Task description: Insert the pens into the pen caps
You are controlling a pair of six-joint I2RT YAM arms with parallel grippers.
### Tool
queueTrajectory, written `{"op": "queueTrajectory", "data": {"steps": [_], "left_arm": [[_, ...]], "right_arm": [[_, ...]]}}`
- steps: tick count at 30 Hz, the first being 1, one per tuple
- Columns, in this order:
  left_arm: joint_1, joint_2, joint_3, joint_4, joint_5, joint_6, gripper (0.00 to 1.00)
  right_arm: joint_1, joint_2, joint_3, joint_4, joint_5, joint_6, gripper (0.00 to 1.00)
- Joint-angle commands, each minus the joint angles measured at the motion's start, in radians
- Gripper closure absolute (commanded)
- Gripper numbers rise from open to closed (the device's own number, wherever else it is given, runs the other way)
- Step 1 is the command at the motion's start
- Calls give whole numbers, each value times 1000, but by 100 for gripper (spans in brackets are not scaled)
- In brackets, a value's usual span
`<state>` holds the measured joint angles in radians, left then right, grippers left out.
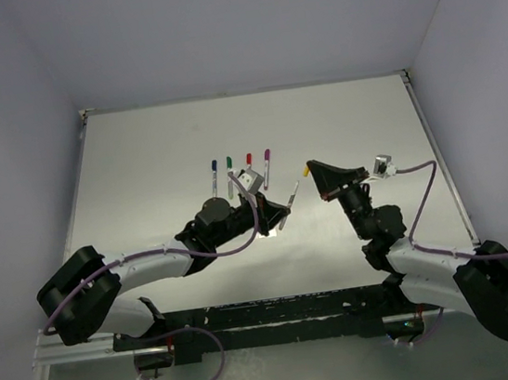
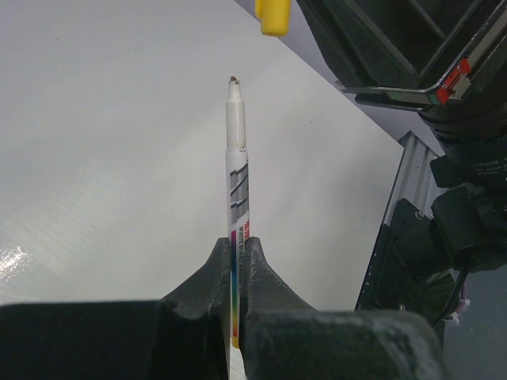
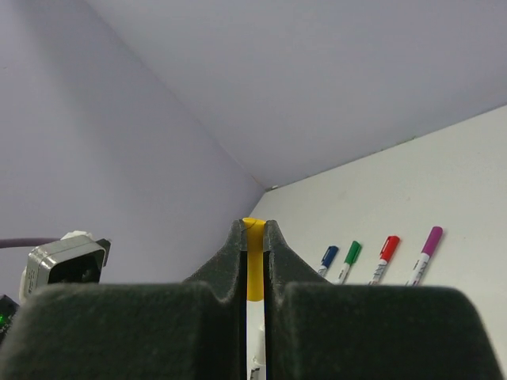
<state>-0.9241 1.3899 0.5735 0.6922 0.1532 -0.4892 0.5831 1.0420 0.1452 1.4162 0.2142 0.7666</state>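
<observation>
Left end effector (image 2: 236,252) around pen (image 2: 235,150), label (image 2: 240,207) unreadable

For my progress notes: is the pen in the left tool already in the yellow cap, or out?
Out. The pen shows its bare tip, and a clear gap separates it from the yellow cap.

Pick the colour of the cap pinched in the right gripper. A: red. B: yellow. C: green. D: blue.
B: the yellow cap sits clamped between the fingers of the right gripper, while the blue cap, green cap, red cap and magenta cap are on pens lying on the table.
</observation>
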Motion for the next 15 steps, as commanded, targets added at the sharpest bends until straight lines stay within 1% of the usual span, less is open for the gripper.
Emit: {"op": "queueTrajectory", "data": {"steps": [1,7,15], "left_arm": [[-3,-20,-8,101,14,5,100],[-2,-26,-6,110,11,18,100],[-3,-27,-6,115,22,17,100]], "right_arm": [[0,19,5,99,-25,45,100],[0,42,16,109,-61,62,100],[0,52,21,111,-72,57,100]]}}
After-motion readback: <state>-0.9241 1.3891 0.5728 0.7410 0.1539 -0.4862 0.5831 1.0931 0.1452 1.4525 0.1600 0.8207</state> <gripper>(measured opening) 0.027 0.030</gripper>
